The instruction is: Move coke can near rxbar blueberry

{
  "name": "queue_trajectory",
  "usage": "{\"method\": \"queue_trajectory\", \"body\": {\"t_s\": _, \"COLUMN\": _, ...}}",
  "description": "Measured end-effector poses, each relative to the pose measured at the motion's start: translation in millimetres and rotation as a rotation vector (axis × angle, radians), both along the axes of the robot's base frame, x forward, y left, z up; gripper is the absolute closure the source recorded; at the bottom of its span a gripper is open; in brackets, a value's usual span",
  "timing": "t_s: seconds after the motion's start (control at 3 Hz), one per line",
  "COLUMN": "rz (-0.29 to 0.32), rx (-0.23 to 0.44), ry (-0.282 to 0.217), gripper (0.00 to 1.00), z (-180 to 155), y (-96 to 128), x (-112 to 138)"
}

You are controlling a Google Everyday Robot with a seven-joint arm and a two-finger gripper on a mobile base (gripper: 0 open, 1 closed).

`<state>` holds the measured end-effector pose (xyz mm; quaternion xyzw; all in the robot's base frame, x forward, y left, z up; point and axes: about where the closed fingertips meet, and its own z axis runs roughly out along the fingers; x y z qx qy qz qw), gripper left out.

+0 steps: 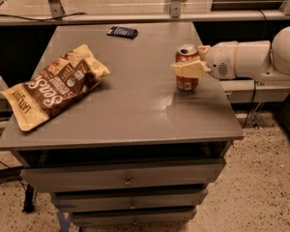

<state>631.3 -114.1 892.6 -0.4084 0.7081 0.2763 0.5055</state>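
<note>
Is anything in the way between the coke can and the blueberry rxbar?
Nothing visible. The gripper is at the coke can, and bare table lies between it and the rxbar blueberry at the back edge; the snack bag sits far left.
</note>
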Motion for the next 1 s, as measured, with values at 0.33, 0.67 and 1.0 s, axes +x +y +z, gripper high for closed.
{"method": "queue_trajectory", "body": {"t_s": 0.33, "rz": 0.004, "rx": 0.000, "ry": 0.001, "gripper": 1.00, "z": -0.3, "y": 2.5, "x": 0.0}}
{"method": "queue_trajectory", "body": {"t_s": 0.67, "rz": -0.006, "rx": 0.004, "ry": -0.045, "gripper": 1.00, "z": 7.3, "y": 0.5, "x": 10.1}}
{"method": "queue_trajectory", "body": {"t_s": 1.0, "rz": -0.029, "rx": 0.027, "ry": -0.106, "gripper": 1.00, "z": 12.4, "y": 1.0, "x": 51.0}}
